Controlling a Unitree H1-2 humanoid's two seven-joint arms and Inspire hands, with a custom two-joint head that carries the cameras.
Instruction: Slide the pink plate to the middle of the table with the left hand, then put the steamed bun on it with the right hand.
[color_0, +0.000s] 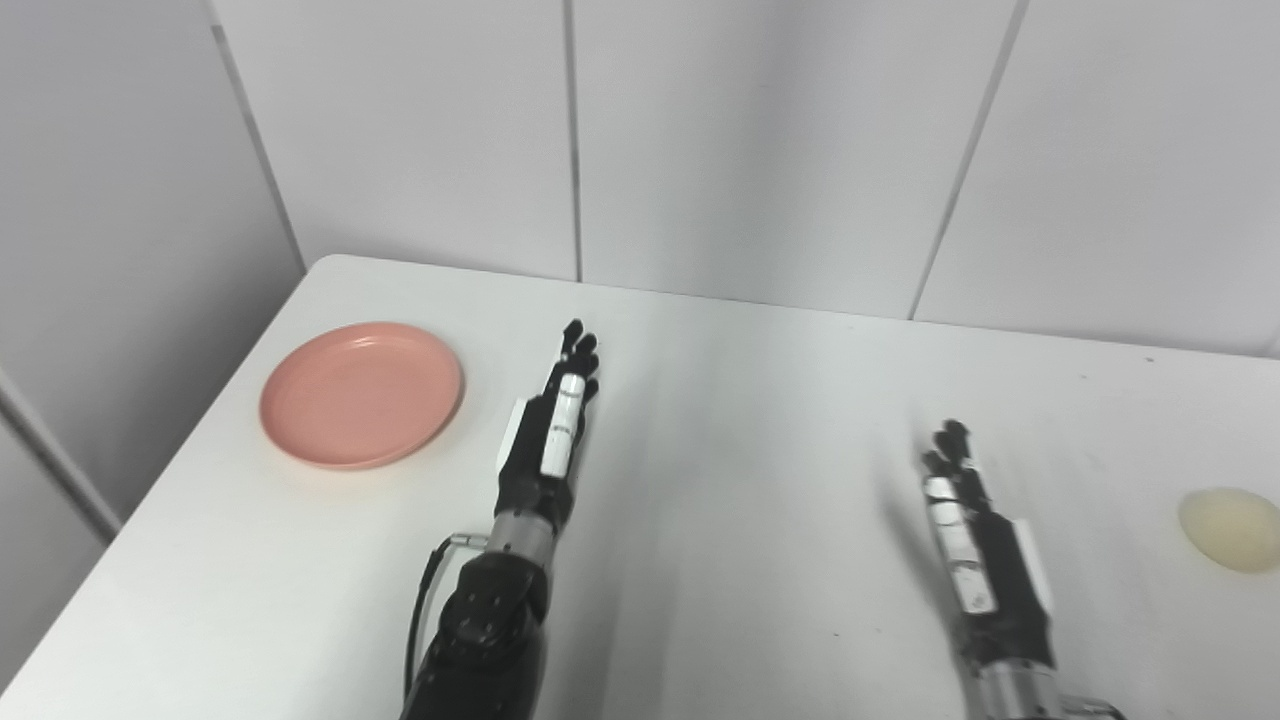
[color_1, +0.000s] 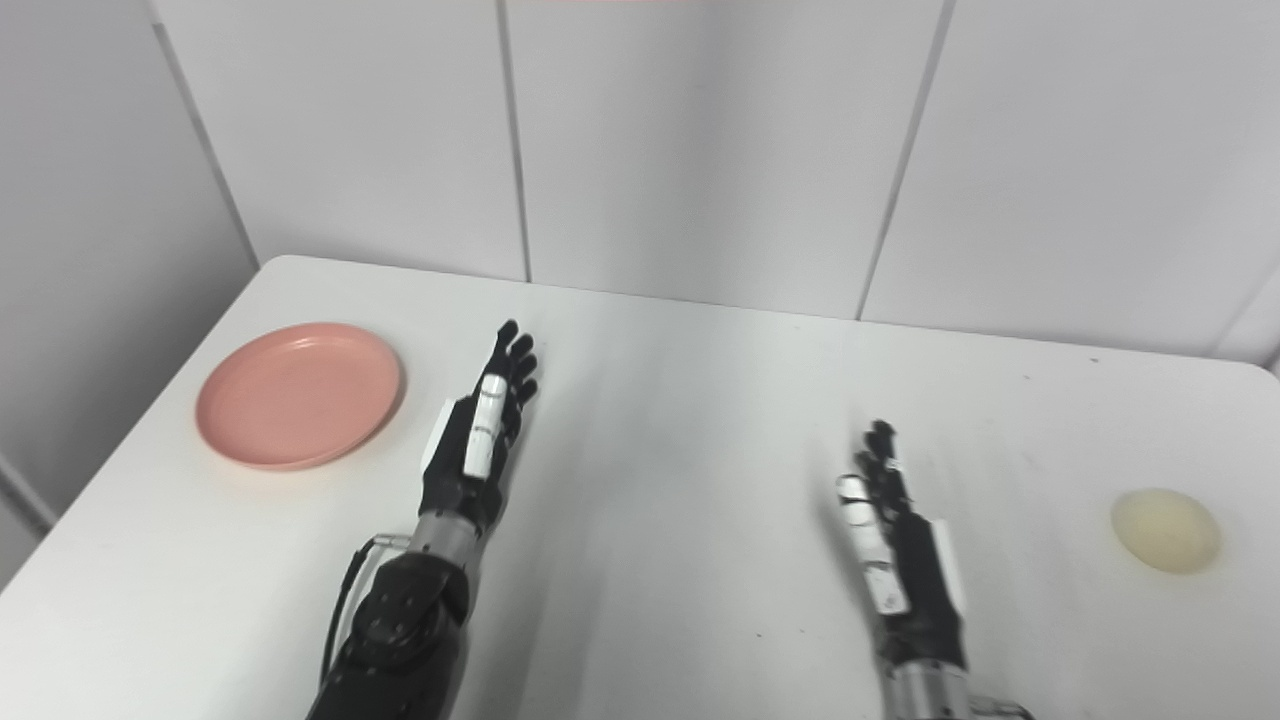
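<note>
The pink plate (color_0: 361, 393) lies empty at the far left of the white table (color_0: 720, 400). My left hand (color_0: 553, 420) is open, edge-up with fingers stretched forward, a little to the right of the plate and not touching it. The pale steamed bun (color_0: 1229, 529) sits near the table's right edge. My right hand (color_0: 965, 520) is open, fingers straight, well to the left of the bun and holding nothing.
Grey wall panels (color_0: 700, 150) stand behind the table's far edge. The table's left edge runs close by the plate, with a drop beyond it. A black cable (color_0: 425, 590) loops at my left wrist.
</note>
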